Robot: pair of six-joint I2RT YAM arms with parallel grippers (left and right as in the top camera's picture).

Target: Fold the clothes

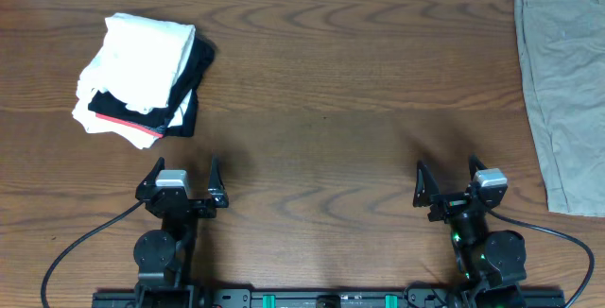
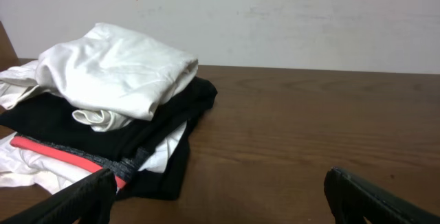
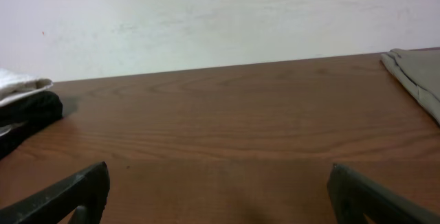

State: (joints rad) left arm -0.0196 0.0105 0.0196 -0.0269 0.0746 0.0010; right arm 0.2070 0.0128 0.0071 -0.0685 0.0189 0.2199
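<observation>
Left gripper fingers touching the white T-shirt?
Apart. The overhead view shows a stretch of wooden table between the open left gripper and the white T-shirt.

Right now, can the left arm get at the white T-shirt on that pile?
Probably yes. The left gripper, jaws open, sits just short of the white T-shirt with only bare table between, and the shirt lies uncovered on top of the black garment.

Wooden table (image 1: 321, 110) bears a clothes pile (image 1: 142, 58) and olive-grey cloth (image 1: 562, 91).
</observation>
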